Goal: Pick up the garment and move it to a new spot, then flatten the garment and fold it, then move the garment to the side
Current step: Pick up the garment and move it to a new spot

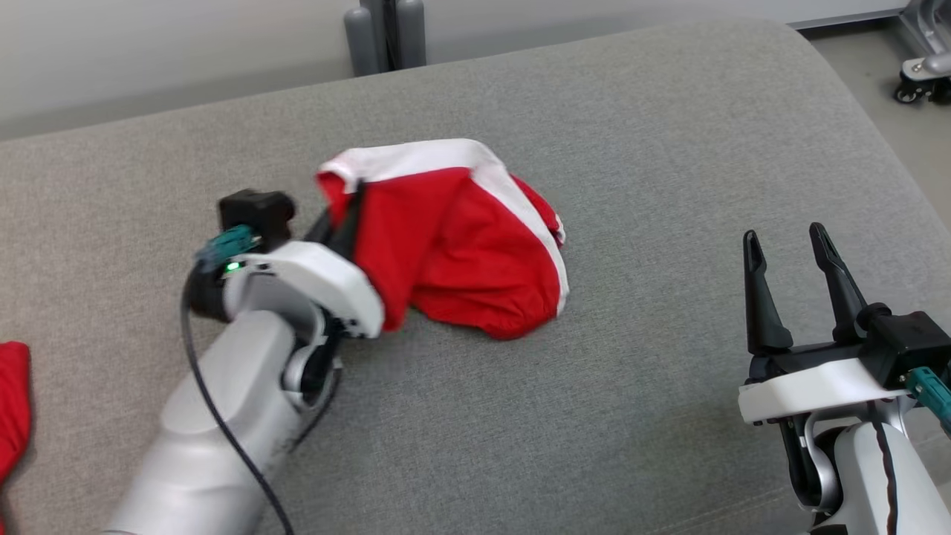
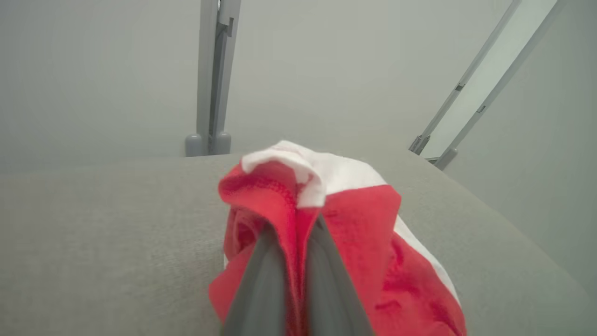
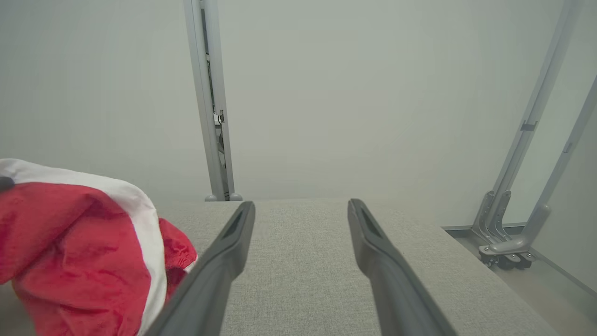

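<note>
Head view: left end effector (image 1: 343,217) clamped on red-and-white garment (image 1: 461,245), bunched on the counter (image 1: 631,111); right end effector (image 1: 785,238) gapes empty. We'd lift it clear before carrying, so trailing cloth doesn't drag.

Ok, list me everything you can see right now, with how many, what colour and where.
garment: one, red with a white band, bunched mid-surface, one end lifted
cloth: one, red, at the near left edge, cut off by the head view
padded surface: one, grey, under it all
posts: two, grey, behind the far edge
wheeled stand: one, silver, on the floor far right
left gripper: one, dark, shut on the garment
right gripper: one, dark, open, near right, apart from the garment
</note>
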Available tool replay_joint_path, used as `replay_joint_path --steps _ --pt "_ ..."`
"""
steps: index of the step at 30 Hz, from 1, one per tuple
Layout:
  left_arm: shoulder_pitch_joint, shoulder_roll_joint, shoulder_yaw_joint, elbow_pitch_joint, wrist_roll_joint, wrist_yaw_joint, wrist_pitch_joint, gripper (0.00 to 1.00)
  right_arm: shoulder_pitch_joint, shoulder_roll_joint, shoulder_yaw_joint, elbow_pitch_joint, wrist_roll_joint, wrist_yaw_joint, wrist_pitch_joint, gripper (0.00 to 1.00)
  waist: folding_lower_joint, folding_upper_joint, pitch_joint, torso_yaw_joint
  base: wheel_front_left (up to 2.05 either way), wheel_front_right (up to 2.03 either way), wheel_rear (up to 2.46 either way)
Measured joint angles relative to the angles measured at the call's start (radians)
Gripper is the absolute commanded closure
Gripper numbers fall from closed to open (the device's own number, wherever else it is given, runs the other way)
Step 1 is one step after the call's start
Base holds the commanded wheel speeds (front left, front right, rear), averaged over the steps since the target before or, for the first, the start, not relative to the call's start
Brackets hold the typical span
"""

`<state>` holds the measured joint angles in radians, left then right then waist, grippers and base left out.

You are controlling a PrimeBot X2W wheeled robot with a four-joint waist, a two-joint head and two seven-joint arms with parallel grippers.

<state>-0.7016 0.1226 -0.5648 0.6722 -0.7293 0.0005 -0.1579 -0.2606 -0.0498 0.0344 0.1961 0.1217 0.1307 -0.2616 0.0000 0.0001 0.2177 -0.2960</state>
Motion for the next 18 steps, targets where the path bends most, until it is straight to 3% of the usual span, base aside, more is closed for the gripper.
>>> replay_joint_path --steps 6,7,8,9,18 --pt "-0.036 0.020 -0.010 0.186 0.045 0.001 -0.063 1.00 -0.006 0.001 0.001 0.004 -0.003 0.000 0.000 0.00 0.0000 0.0000 0.014 0.026 0.00 0.00 0.00" --pt "-0.043 0.018 -0.010 0.208 0.049 0.000 -0.071 0.75 -0.008 0.001 0.000 0.005 -0.005 0.000 0.000 0.00 0.0000 0.0000 0.015 0.031 0.00 0.00 0.00" --pt "-0.048 0.018 -0.011 0.227 0.053 0.000 -0.078 0.33 -0.009 0.001 0.002 0.005 -0.005 0.000 0.000 0.00 0.0000 0.0000 0.015 0.036 0.00 0.00 0.00" --pt "-0.053 0.017 -0.012 0.247 0.058 0.001 -0.083 0.00 -0.009 0.001 0.004 0.006 -0.006 0.000 0.000 0.00 0.0000 0.0000 0.015 0.041 0.00 0.00 0.00" --pt "-0.070 -0.009 0.003 0.328 0.085 0.026 -0.102 0.00 -0.011 0.002 0.006 0.012 -0.016 0.000 0.000 0.00 0.0000 0.0000 -0.014 0.083 0.00 0.00 0.00"
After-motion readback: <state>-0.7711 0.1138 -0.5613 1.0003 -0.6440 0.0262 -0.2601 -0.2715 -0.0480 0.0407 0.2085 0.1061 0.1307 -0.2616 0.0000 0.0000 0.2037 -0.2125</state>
